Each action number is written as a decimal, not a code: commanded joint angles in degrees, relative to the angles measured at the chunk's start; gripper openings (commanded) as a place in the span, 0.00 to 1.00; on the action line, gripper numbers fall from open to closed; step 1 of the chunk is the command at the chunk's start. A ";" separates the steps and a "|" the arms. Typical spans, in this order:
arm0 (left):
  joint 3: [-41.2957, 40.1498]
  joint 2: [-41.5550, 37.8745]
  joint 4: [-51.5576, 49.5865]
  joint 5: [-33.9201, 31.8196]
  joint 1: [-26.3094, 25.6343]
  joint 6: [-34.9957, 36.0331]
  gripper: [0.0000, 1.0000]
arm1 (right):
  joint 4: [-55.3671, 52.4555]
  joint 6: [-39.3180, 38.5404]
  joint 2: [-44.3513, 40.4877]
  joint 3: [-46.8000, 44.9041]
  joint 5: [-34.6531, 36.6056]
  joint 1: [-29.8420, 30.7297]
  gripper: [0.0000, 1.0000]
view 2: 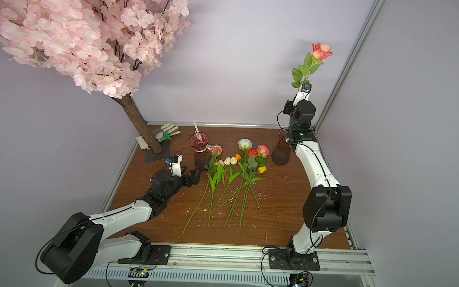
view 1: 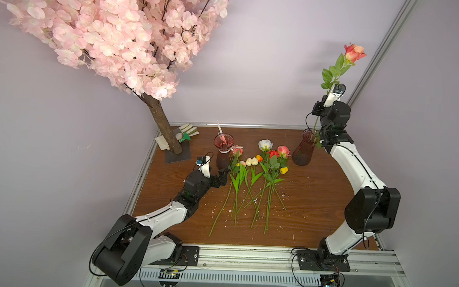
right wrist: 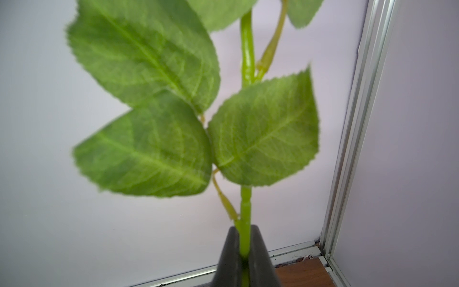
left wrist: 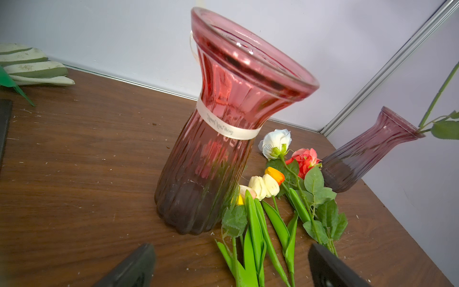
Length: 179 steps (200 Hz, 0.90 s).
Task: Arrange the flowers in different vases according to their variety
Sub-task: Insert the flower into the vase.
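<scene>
My right gripper [view 1: 319, 107] [right wrist: 244, 238] is raised at the back right, shut on the green stem of a coral-pink rose [view 1: 354, 52] [view 2: 321, 51] that stands upright. The stem's lower end reaches into the mouth of the plain purple vase [view 1: 304, 150] [left wrist: 367, 151]. The ribboned vase [view 1: 224, 149] [left wrist: 223, 139] stands empty-looking at the back left. Beside it lie the other flowers [view 1: 258, 176]: white [view 1: 265, 144], red and pink roses, and cream [left wrist: 263, 186], orange and yellow tulips. My left gripper [view 1: 222, 176] [left wrist: 231, 248] hovers open over their leftmost stems, just in front of the ribboned vase.
A pink blossom tree with a brown trunk [view 1: 163, 126] stands on a dark plate [view 1: 178, 153] at the back left, with gardening gloves [view 1: 188, 131] behind it. Walls close the back and sides; a metal post [view 1: 378, 57] runs up the right corner. White crumbs dot the wooden table [view 1: 313, 205].
</scene>
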 commanded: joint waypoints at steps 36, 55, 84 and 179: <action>-0.67 -0.90 0.24 -0.70 -0.61 0.76 1.00 | 7.49 -1.38 -2.06 -7.15 0.08 -0.16 0.08; -0.69 -0.84 0.26 -0.59 -0.61 0.81 1.00 | 8.21 -1.53 -3.20 -9.31 -0.06 -0.11 0.15; -0.69 -0.66 0.42 -0.41 -0.60 0.66 1.00 | 8.21 -2.01 -5.51 -11.46 -0.39 -0.14 0.25; -0.89 -1.14 0.68 -0.59 -0.62 0.54 1.00 | -11.83 8.74 -18.62 -8.17 -10.01 0.01 0.57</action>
